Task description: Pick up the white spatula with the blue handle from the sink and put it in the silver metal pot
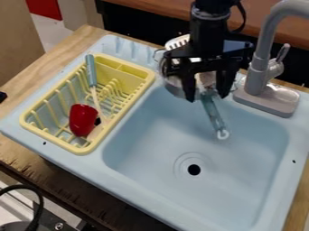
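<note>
Left, I record a yellow dish rack (51, 136) on the rim of the light-blue sink unit (157, 135). It holds a red object (82, 119), with a blue-handled utensil (91, 70) leaning beside it toward the rack's far end. The red object covers part of the near slats; the utensil's lower end is hard to make out.

At far centre, a metal pan (174, 85) is largely hidden behind my claw (208, 98). A pale slotted piece (177, 42) shows beyond; its link to the pan cannot be determined. My two fingers stand apart, a spatula's translucent blue handle (213, 113) between them; contact is not verifiable. The handle slants nearward over the basin, its looped end well apart from the drain (194, 169).

Open room: the basin's near and middle portions, bounded left by the rack and right by the raised rim. Just right of my claw stands a grey faucet (259, 67), its neck cut off at the right edge; side clearance there is tight.
</note>
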Action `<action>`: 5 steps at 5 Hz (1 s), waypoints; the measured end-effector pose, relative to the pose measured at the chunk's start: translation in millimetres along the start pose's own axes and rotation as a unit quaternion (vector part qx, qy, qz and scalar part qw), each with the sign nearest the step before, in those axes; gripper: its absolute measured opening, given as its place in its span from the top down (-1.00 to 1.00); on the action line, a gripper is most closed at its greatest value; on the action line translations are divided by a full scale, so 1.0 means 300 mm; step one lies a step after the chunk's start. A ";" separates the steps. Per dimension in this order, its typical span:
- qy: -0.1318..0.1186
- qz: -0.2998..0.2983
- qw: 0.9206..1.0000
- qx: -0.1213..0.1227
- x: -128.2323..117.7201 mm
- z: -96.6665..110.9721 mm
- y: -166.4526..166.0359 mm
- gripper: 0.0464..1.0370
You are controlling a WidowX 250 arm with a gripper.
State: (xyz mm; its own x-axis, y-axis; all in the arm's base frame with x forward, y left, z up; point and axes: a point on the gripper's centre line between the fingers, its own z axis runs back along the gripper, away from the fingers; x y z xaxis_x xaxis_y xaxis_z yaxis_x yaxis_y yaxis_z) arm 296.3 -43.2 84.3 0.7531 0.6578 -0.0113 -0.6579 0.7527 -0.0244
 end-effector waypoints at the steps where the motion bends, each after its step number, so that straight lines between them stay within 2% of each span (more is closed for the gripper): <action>1: -0.003 0.004 1.000 -0.005 0.006 0.008 -0.006 -0.94; 4: 0.006 0.010 1.000 -0.011 0.009 0.009 -0.004 -0.93; 5: -0.017 0.012 1.000 -0.018 0.020 0.020 -0.013 -0.93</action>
State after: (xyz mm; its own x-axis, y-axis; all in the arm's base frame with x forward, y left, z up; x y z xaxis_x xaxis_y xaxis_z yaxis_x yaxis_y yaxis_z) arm 303.3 -42.0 90.4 0.7355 0.6772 0.0212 -0.6752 0.7351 -0.0605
